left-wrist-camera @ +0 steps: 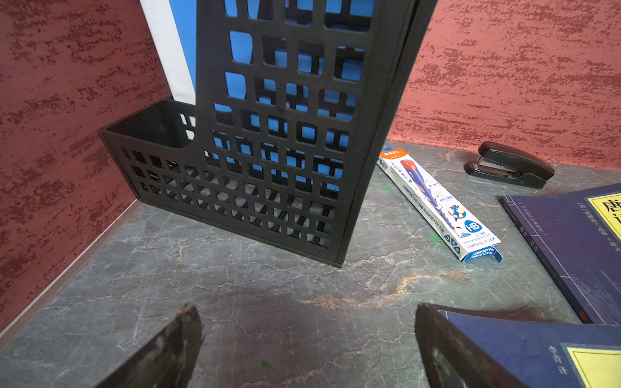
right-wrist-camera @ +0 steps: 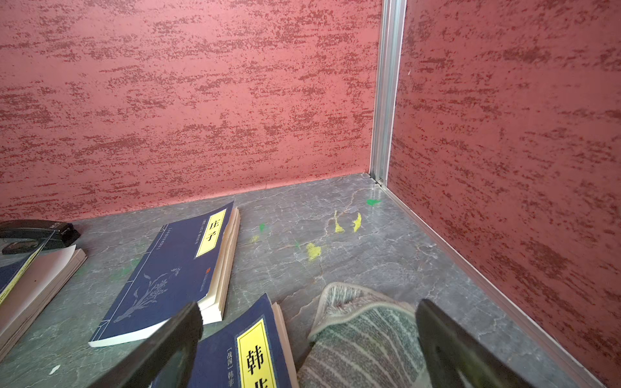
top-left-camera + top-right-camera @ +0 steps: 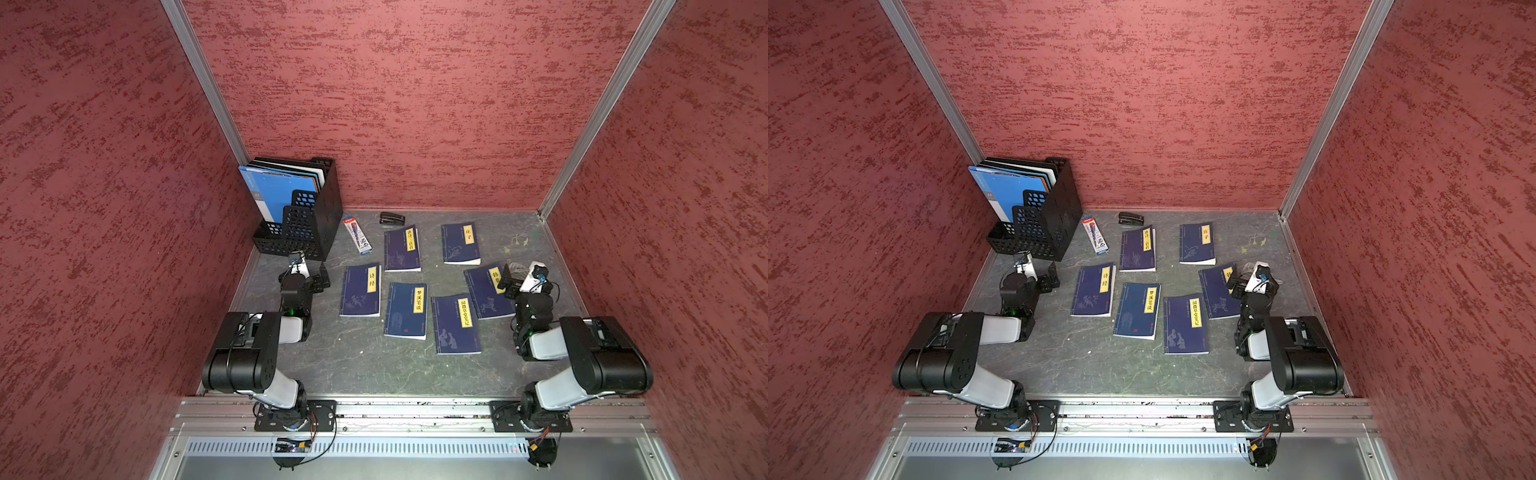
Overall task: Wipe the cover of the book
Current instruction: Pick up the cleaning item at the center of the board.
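**Cloth waiting, cover not yet wiped**

The book [image 2: 242, 346] closest to the action, navy with a yellow title strip, lies flat and cover-up at the right side of the table [image 3: 353, 365]. Just beside its page edge sits a striped cloth [image 2: 363, 336], bunched on the table and off the cover; whether the two touch, I can't tell. The right claw [image 2: 309, 310] hovers over that cloth, jaws wide apart and pointing nearly level, nothing clamped. So this looks like the pick-up step, with no wiping begun. The next move calls for tilting the claw downward as it lowers, a close on the cloth's raised fold, then a carry across onto the cover. The left claw [image 1: 307, 310] is spread wide too, empty, above bare table near the rack [image 1: 268, 151]; it may be wanted to pin the book. Five more books [image 3: 405, 309] lie across the middle, so which cover is meant isn't certain.
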### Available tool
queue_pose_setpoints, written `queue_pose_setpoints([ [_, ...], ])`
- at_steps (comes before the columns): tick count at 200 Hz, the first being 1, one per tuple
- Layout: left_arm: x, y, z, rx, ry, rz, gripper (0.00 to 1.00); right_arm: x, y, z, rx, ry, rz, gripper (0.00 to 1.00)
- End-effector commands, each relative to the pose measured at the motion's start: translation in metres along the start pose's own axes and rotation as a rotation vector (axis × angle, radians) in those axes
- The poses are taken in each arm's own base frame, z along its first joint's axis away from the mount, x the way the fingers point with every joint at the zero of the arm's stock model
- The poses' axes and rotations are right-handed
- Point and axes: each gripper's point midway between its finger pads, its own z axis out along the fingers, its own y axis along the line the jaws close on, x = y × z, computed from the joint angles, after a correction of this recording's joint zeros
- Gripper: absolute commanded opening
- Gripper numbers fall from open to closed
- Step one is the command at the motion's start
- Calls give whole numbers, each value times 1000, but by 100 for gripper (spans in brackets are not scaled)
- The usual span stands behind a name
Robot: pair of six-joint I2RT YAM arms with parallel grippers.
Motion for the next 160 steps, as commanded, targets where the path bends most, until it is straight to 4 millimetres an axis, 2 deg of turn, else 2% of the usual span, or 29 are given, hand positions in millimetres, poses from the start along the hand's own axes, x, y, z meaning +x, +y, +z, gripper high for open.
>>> queue_pose_setpoints([
  [1,-3,0,-2,0,-19,-12,100,-10,-3,0,17,-38,18,99],
  [42,-3,-1,-2,1,-21,-11,100,-12,-6,2,38,-28,30,99],
  [83,-15,-5,-2,-33,18,32,100,-14,-5,2,36,-34,24,99],
  [101,-26,-13,-2,-38,77,68,100,-13,-5,2,35,-31,24,99],
  [127,-43,-29,-9,-9,18,123,100,-13,0,7,14,-16,9,99],
  [160,-40,-37,-7,18,63,117,100,-12,0,7,13,-12,11,99],
])
